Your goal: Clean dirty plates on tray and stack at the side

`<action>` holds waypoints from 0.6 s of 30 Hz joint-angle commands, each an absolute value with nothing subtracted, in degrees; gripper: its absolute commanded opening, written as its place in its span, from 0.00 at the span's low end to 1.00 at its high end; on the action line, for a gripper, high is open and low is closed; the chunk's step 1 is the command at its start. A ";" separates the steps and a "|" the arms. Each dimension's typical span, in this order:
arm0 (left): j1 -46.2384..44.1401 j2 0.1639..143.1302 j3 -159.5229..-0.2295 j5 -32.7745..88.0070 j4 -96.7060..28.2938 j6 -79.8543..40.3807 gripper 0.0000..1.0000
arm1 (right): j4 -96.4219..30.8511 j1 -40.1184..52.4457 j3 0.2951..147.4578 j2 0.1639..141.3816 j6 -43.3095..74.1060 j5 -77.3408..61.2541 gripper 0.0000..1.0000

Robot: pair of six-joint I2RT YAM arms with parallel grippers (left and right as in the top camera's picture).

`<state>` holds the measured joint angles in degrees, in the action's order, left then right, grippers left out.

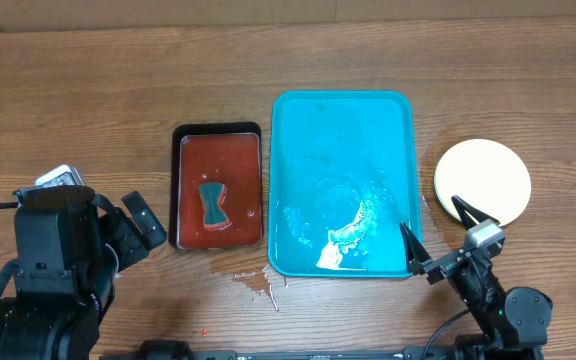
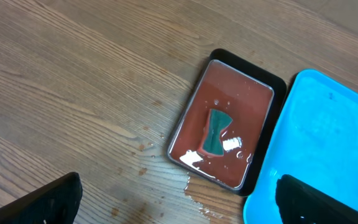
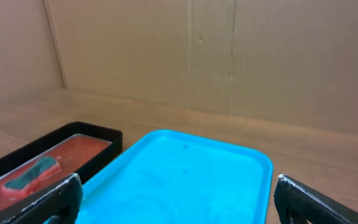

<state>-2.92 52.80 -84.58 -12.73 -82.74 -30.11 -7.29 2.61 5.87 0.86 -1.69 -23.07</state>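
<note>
At far left, above the brown wooden bench: left pincer, spread wide and released, holding nothing. Next along, small black rectangular tray of red liquid with a teal bow-shaped sponge lying in it, touched by neither arm; reddish drips on the wood just below. Then the large turquoise-blue rectangular plastic tray: wet and streaky, but bare of plates. Just right of its near corner, right pincer, likewise released and empty, hanging between tray and stack. Furthest right, well off the tray, round pale yellow-rimmed plastic plates, seen from above as one clean disc with no red smears; impossible to count the layers. Looks as good as finished: nothing dirty on the tray, cleaned stack set at the side. Remaining, at most, pulling both arms clear.
</note>
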 commanded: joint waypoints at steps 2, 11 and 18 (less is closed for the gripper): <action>-3.14 52.86 -84.84 -13.89 -82.52 -31.31 1.00 | -1.83 2.57 2.39 0.16 -1.89 -22.26 1.00; -3.14 52.86 -84.84 -13.89 -82.52 -31.31 1.00 | 0.23 2.66 0.45 0.14 -1.76 -21.67 1.00; -3.14 52.86 -84.84 -13.89 -82.52 -31.31 1.00 | -3.07 2.66 0.47 0.27 -1.76 -21.67 1.00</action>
